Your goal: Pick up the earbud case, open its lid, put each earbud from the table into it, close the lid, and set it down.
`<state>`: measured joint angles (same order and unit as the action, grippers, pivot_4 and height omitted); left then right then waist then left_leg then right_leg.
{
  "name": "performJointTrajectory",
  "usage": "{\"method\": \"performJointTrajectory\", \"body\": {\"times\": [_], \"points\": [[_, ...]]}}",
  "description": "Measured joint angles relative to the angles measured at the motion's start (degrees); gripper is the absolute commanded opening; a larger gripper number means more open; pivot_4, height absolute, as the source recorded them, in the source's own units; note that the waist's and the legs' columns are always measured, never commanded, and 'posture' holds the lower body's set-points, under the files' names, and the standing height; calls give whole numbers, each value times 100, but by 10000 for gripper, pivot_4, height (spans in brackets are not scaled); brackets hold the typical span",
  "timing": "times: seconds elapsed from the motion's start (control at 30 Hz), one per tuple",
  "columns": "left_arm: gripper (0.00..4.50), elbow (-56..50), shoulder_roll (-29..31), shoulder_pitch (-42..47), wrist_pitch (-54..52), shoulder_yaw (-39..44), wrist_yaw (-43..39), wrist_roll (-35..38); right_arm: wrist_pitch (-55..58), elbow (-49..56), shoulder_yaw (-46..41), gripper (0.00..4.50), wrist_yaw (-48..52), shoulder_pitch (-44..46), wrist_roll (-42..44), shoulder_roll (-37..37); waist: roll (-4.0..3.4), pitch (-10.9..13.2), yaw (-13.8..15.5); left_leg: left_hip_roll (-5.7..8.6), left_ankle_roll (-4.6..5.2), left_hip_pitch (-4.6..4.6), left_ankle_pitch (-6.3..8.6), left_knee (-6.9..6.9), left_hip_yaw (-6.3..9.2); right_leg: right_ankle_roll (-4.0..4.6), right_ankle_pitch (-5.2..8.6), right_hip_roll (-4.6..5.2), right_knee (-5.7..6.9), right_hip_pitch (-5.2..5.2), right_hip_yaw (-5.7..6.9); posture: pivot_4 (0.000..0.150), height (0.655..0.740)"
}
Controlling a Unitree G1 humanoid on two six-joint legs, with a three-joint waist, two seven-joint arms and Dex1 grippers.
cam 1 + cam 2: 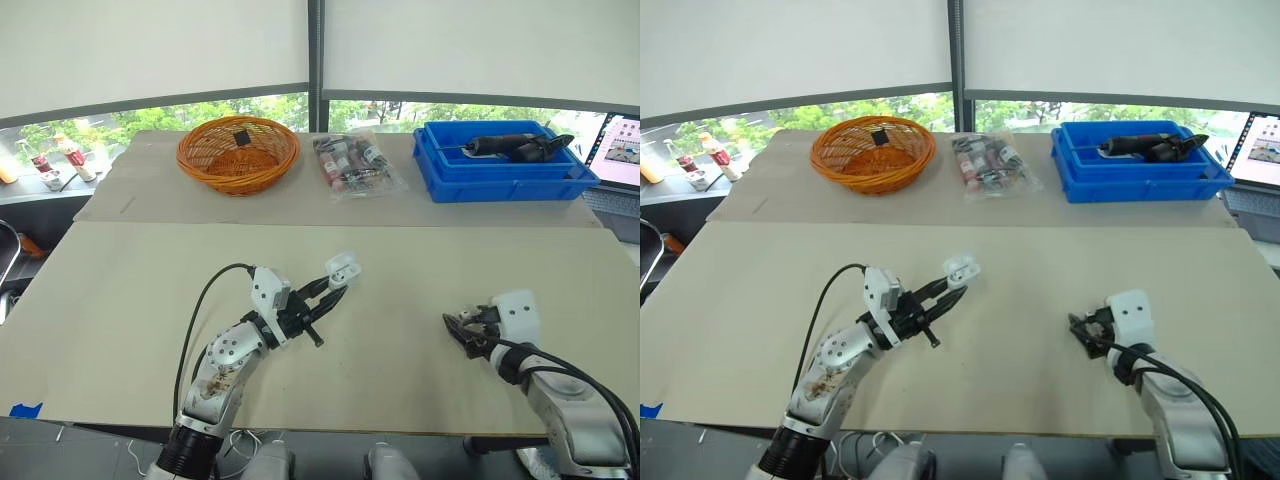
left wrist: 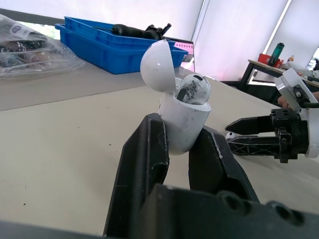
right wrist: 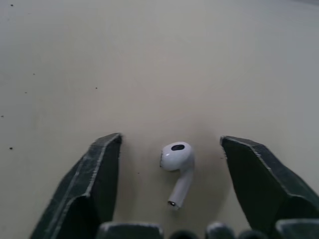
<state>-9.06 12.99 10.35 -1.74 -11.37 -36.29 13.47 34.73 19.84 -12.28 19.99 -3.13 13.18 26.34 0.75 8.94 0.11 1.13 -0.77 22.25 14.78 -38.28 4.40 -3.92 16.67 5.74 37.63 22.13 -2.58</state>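
The left claw point(image 1: 326, 292) pinches the earbud case point(image 2: 182, 127) above the bench point(image 3: 149, 59), lid open, one earbud point(image 2: 194, 89) seated inside. The right claw point(image 3: 170, 138), spread, straddles the second earbud point(image 3: 175, 155) lying on the bench. Next, I reckon: pinch it gently and carry it across.

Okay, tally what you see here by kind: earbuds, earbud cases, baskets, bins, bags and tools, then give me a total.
Earbuds: 2, the loose earbud and the seated earbud
Earbud case: 1
Wicker basket: 1
Blue bins: 2
Bag of small bottles: 1
Black tool: 1
Total: 8
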Motion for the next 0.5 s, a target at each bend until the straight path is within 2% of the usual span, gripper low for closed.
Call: {"method": "performJointTrajectory", "body": {"times": [0.17, 0.2, 0.4, 0.5], "points": [[5640, 0, 2, -4, 0, 0, 3, -2, 254, 97, -7, 5475, 121, 9, 154, 148, 0, 0, 15, 1, 0, 1, 0, -2, -1, 0, 0, 1, 0, 0, 0, 1500, 7400], [5640, -1, 4, -19, 0, 0, 4, -3, 304, 98, -10, 3534, 253, 15, 186, 321, -1, 0, 14, 2, 0, 1, 0, -2, -1, 0, 0, 1, -1, 0, 0, 1500, 7400], [5640, -16, -3, -145, 0, -16, 26, -16, 457, -26, 152, 3548, 1414, 188, 422, 1383, -1, 0, -24, 0, 1, 2, 0, -1, -3, 0, 0, -1, -2, 2, -1, 1500, 7400], [5640, -50, -1, -172, 2, -48, 27, -23, -7, -69, 424, 3548, 2282, 356, 405, 2025, -1, 0, -39, -1, 2, 3, 1, -1, -2, 0, 0, -2, -3, 2, 2, 1500, 7400]]}}
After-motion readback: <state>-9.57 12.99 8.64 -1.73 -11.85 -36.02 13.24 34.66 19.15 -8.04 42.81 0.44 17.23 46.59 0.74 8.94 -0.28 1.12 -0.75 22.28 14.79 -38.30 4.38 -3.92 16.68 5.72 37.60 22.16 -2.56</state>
